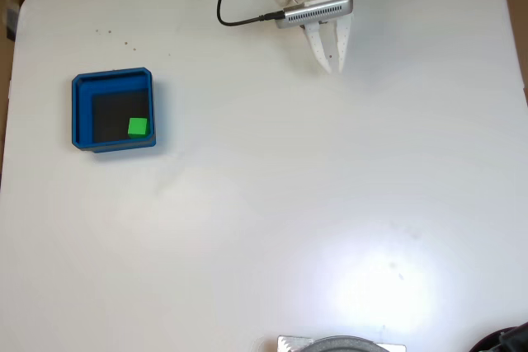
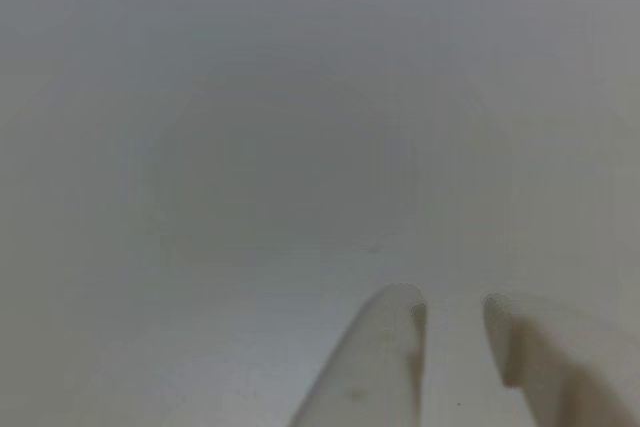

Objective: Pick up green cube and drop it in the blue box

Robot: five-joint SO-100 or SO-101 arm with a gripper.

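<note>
The cube point(image 1: 138, 127) is small, bright green and plain-faced. It sits on the dark floor of the blue box point(image 1: 80, 113), toward the box's 4 o'clock corner, close to the right wall. In the fixed view the box lies at about 9 o'clock on the white table point(image 1: 272, 204), well apart from the gripper point(image 1: 333, 65) at 12 o'clock. The other view shows the two pale fingers point(image 2: 375, 367) over bare table, a narrow gap between them, holding nothing.
</note>
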